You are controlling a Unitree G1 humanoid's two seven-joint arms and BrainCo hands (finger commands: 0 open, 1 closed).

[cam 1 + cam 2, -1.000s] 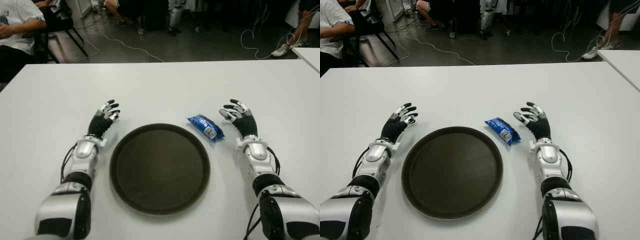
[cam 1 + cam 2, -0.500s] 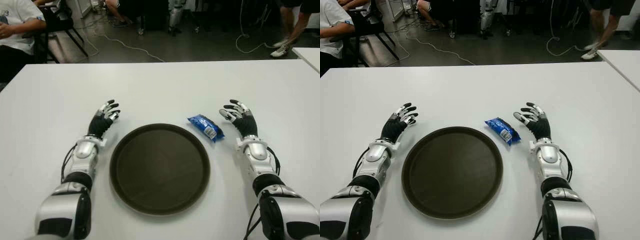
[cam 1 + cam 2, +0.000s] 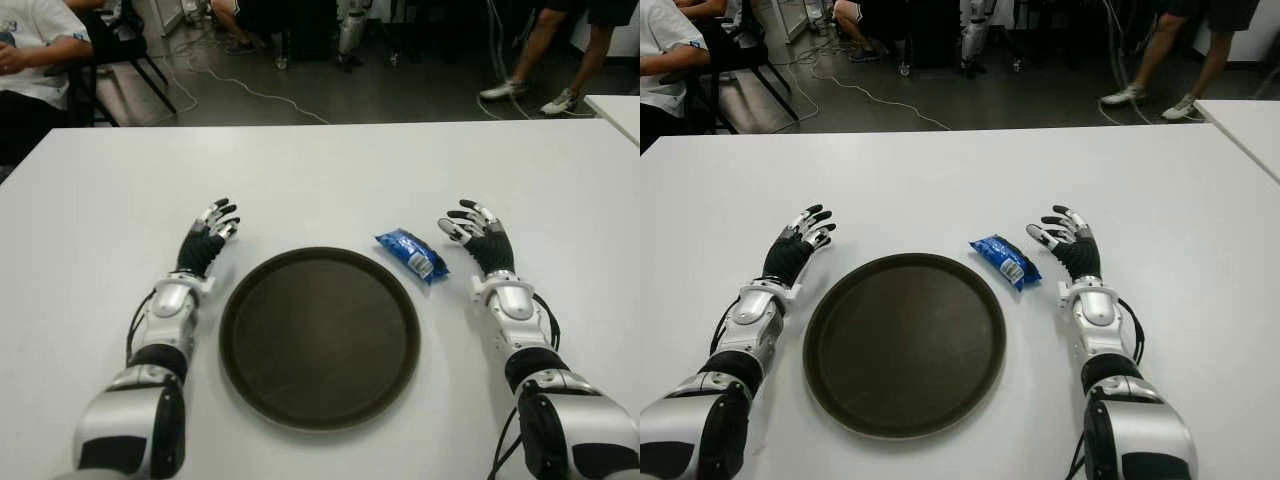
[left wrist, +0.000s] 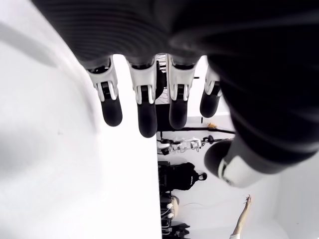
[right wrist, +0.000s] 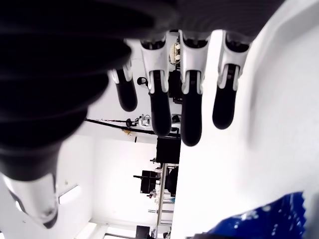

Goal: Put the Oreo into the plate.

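Fingers (image 3: 458,222) of both hands spread, empty; Oreo (image 3: 411,254) lies diagonally beside plate (image 3: 250,340).

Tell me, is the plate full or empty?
Empty. The brown plate shows only its bare dark inside. The blue Oreo pack lies on the white table beside it.

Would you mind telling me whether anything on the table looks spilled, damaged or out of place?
Nothing stands out. The Oreo pack lies intact on the white table, just off the right rim of the empty brown plate. The right robot hand is open beside the pack, the left robot hand open left of the plate.
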